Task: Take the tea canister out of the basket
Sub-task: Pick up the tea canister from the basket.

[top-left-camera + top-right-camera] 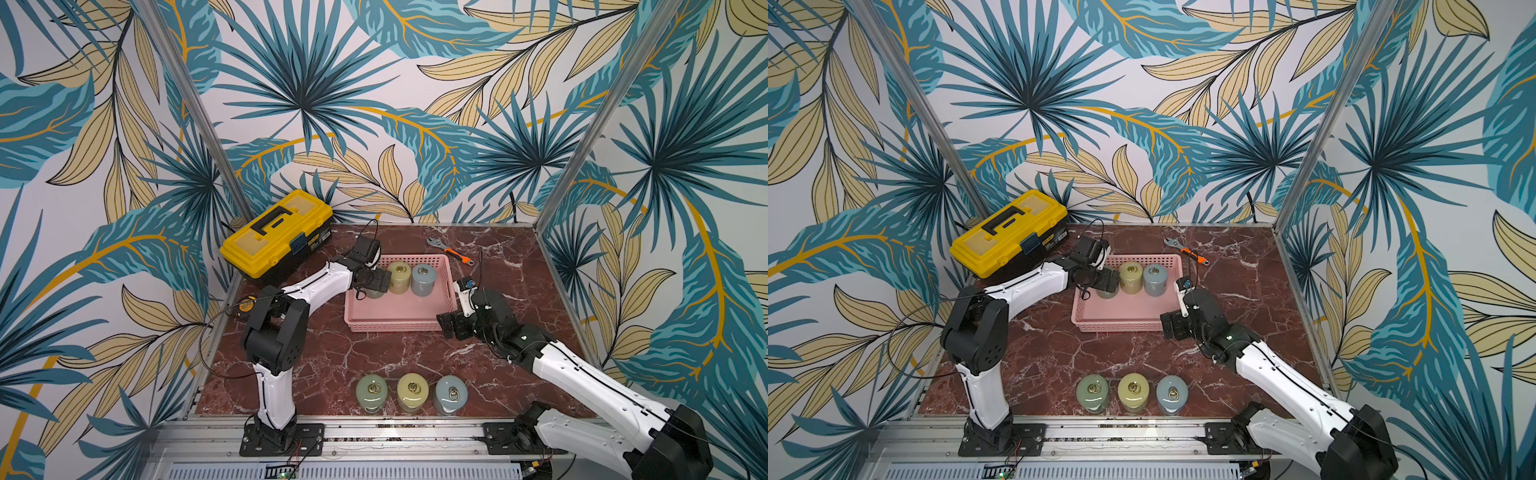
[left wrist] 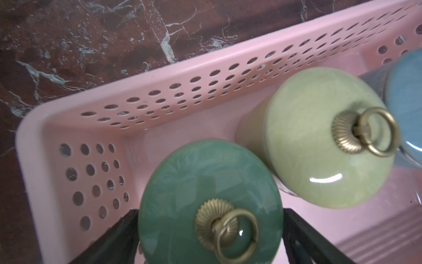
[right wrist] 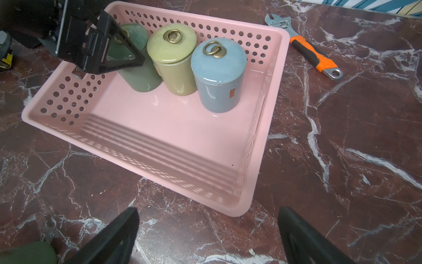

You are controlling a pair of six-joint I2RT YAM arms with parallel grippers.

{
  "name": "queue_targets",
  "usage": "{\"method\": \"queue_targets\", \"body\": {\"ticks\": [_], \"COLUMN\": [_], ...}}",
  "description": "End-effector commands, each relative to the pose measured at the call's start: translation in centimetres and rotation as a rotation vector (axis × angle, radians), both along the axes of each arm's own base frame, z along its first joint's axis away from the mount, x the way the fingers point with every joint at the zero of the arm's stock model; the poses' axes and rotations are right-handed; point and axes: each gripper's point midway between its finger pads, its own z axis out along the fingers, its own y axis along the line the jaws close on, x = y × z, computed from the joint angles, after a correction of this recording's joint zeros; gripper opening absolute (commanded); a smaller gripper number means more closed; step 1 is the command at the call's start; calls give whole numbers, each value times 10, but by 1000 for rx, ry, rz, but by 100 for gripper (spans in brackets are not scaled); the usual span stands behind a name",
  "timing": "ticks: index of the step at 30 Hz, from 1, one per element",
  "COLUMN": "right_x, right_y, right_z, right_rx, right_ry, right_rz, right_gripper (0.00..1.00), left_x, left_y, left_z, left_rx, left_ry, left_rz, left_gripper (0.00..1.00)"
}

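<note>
The pink basket point(image 1: 395, 325) lies flat on the marble tabletop point(image 1: 374, 357). It is a shallow rectangle with round holes through its sides and a plain floor. The dark green canister point(image 3: 139, 75) stands upright in a far corner with its lid on and a brass ring on top. It stands close against a yellow-green canister point(image 3: 175, 66), and a blue canister point(image 3: 217, 91) is next in the row.

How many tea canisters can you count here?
6. Three stand inside the pink basket: green canister, yellow canister, blue canister. Three stand in a row on the table, up front: front green canister, front yellow canister, front blue canister. None seems hidden.
</note>
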Motion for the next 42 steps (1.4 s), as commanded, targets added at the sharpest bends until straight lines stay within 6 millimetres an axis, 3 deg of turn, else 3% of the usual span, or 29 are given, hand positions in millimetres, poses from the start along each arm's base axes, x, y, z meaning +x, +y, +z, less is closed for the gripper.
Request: {"method": "queue_targets", "body": {"ticks": [1, 10, 21, 28, 42], "right_x": [0, 1, 2, 2, 3], "right_y": [-3, -3, -4, -5, -7], "right_z": [-7, -7, -9, -9, -10], "right_rx": [-19, -21, -28, -31, -37], "right_ry": [0, -1, 2, -1, -6], "right_rz": [-4, -5, -12, -16, -28], "right_gripper": [99, 99, 99, 99, 99], "left_x": [17, 22, 19, 17, 6], "left_y": [-7, -10, -11, -12, -6], "left_z": [11, 5, 9, 27, 69], "left_rx": [-4, 4, -10, -35, -59], "left_ry": [-56, -48, -48, -73, -128], "left_rz": [-5, -4, -8, -9, -10], "left_gripper": [97, 87, 54, 48, 47]}}
